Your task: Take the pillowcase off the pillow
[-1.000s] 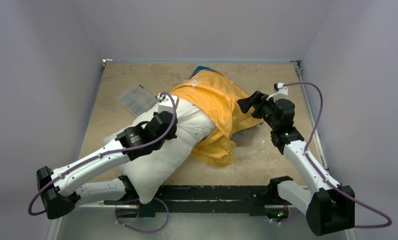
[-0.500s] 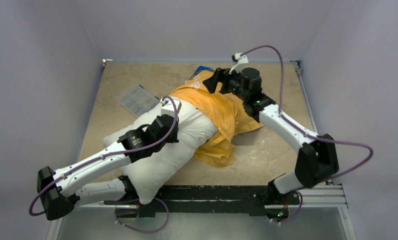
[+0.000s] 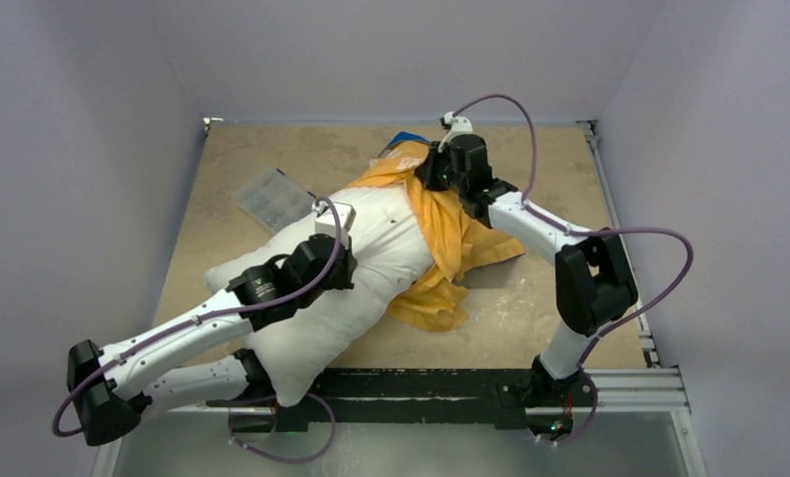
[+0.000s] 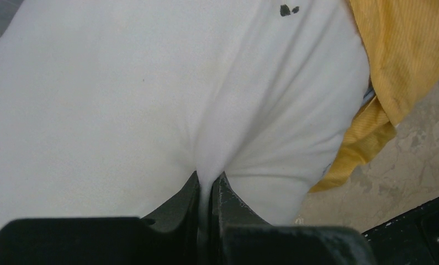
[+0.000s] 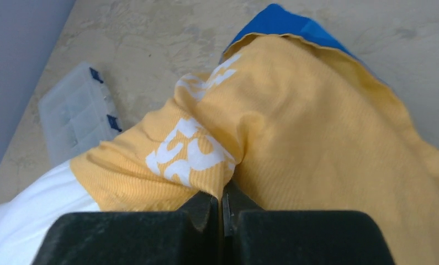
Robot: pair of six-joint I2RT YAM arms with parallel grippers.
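The white pillow (image 3: 371, 263) lies diagonally across the table, its near end at the front edge. The orange-yellow pillowcase (image 3: 448, 224) with white lettering covers only its far end and trails loose to the right. My left gripper (image 4: 209, 185) is shut on a pinched fold of the pillow (image 4: 123, 94), with the pillowcase (image 4: 405, 49) at the right of that view. My right gripper (image 5: 222, 196) is shut on a fold of the pillowcase (image 5: 316, 138) at the pillow's far end, just below the white lettering. Blue lining (image 5: 283, 22) shows at the far edge.
A clear plastic compartment box (image 3: 273, 197) lies on the table to the left of the pillow and shows as the box (image 5: 76, 118) in the right wrist view. A black rail (image 3: 420, 383) runs along the front edge. Grey walls close in three sides.
My right arm swung from the right side of the table over to the far end of the pillowcase and its gripper closed on the fabric. The left gripper kept its hold on the pillow.
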